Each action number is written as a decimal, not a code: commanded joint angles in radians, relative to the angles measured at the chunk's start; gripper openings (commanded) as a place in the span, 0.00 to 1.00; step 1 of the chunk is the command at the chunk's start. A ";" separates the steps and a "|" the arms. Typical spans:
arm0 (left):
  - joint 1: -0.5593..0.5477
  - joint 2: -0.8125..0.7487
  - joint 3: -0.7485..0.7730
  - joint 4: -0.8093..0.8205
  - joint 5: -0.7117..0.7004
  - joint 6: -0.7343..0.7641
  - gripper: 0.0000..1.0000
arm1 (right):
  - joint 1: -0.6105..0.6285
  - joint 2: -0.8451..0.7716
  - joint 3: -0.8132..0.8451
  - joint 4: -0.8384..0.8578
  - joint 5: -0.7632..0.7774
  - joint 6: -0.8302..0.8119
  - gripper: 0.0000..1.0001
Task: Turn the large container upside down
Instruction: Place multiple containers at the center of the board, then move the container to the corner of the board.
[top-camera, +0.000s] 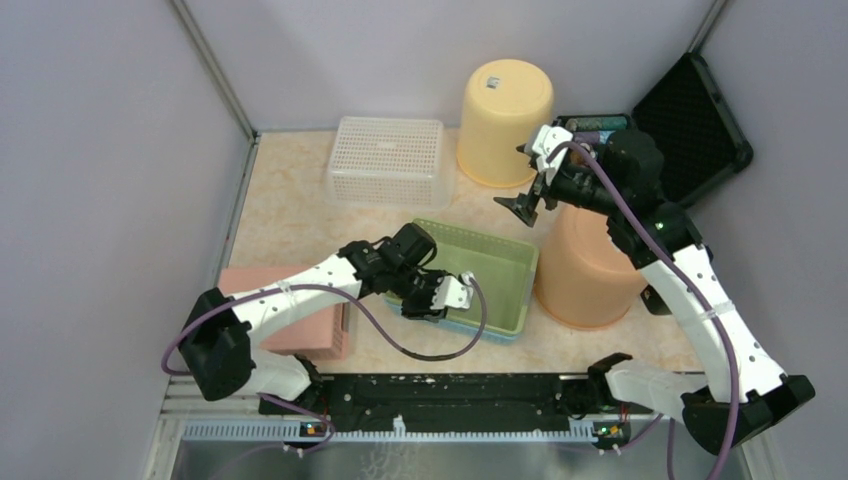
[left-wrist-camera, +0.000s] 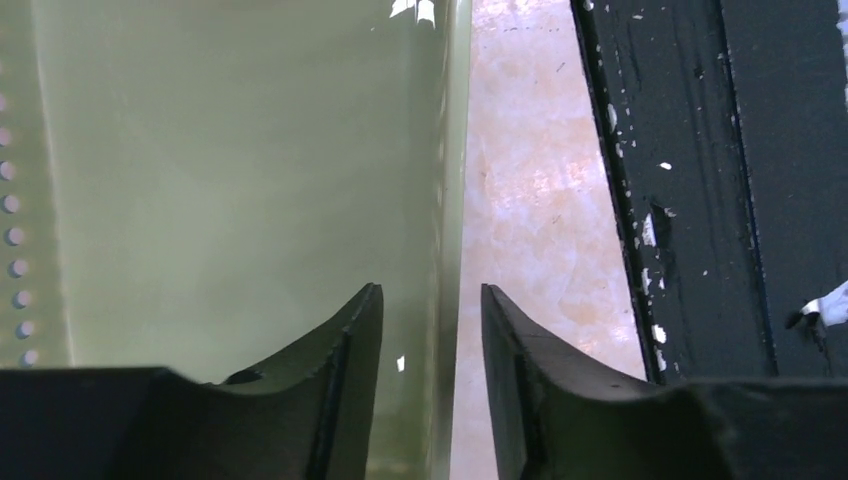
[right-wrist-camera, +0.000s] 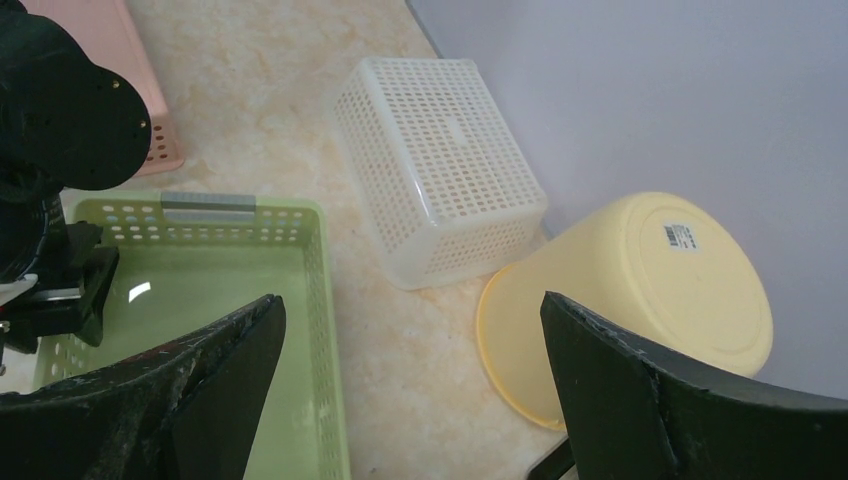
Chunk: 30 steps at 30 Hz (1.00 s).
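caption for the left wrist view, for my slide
Left tool straddling the near wall of the green basket, one finger inside, one over the marbled table, jaws not clamped.

The open-topped basket stands upright at the centre of the table, with an inverted bucket just beside its right end and a low crate to its left at the near edge. Behind it, an inverted lattice basket lies rear left, a second inverted bucket just to its right, and an open case in the rear right corner. The left gripper straddles the open-topped basket's near wall, one finger inside and one outside; the right gripper hangs above the gap between the two buckets.
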 joint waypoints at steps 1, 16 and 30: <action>-0.011 0.005 0.034 -0.016 0.066 0.024 0.52 | -0.010 -0.026 -0.015 0.055 -0.005 -0.005 0.99; -0.009 -0.030 0.359 -0.058 -0.076 -0.080 0.99 | -0.027 -0.042 -0.034 0.061 -0.009 -0.006 0.99; 0.283 0.332 0.683 0.167 -0.446 -0.474 0.99 | -0.044 -0.090 -0.140 0.120 0.012 -0.031 0.99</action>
